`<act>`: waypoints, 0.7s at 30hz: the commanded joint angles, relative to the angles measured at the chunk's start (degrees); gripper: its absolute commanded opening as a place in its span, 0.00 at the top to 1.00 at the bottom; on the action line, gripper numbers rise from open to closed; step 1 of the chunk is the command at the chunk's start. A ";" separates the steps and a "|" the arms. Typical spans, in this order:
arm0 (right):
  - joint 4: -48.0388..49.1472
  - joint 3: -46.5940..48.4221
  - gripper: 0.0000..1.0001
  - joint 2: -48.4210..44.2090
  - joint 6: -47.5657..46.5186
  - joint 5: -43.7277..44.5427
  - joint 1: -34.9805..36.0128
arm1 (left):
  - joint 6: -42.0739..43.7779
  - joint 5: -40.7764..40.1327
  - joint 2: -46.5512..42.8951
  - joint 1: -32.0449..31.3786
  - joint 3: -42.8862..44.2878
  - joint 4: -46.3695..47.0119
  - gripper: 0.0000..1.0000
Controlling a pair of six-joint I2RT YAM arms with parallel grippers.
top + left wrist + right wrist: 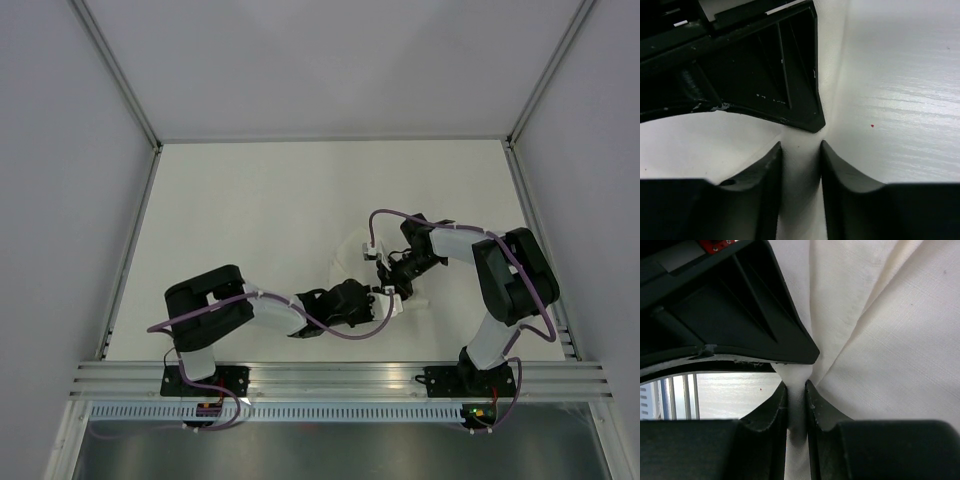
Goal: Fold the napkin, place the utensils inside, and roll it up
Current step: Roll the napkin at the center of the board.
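White table (250,220) runs from the rail at your arms' bases out to grey walls, and all the work sits right of centre. Nearest you, the left gripper (800,150) reaches in low from the left. Its jaws stand either side of a raised fold of the napkin (890,340), with cloth filling the gap. You cannot tell from its wrist view whether they bite or merely flank it. Just beyond, tip almost against tip, the right gripper (796,387) is pinched tight on a thin ridge of the same cloth, creases fanning away from the pinch.

So the napkin lies bunched between and beyond both pincers. From overhead, what you can make out of it spreads to their far left, hard to pick out against the table. The fold's long axis runs straight out from the left fingers toward the right arm's. Neither arm is nearer; both meet at it. No utensils show in any view, so judge folding as the step in hand.
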 commanded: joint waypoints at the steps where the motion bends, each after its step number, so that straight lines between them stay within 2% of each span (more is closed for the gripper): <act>1: 0.03 -0.44 0.93 2.10 -3.37 2.82 -0.04 | 0.10 3.74 1.55 0.33 0.88 -3.50 0.67; 6: 0.56 -0.79 0.92 1.75 -2.76 2.91 -0.04 | -2.97 8.56 2.07 1.20 1.58 -6.85 0.88; 9: 1.52 -1.23 0.86 1.05 -1.70 3.26 -0.04 | -4.82 12.88 2.51 2.52 2.80 -10.27 0.93; 10: 1.70 -1.32 0.82 0.70 -1.35 3.35 -0.04 | -5.35 14.28 2.86 2.87 3.33 -11.41 0.95; 13: 2.05 -1.32 0.52 -1.32 0.23 3.43 -0.04 | -7.80 20.52 4.00 5.24 5.53 -16.07 0.98; 16: 3.36 -1.24 0.40 -4.57 3.03 4.39 -0.04 | -10.88 27.20 5.06 7.88 7.29 -19.50 0.98; 21: 6.97 -1.94 0.32 -11.07 9.01 6.42 -0.30 | -12.64 32.56 5.50 10.25 8.08 -21.09 0.98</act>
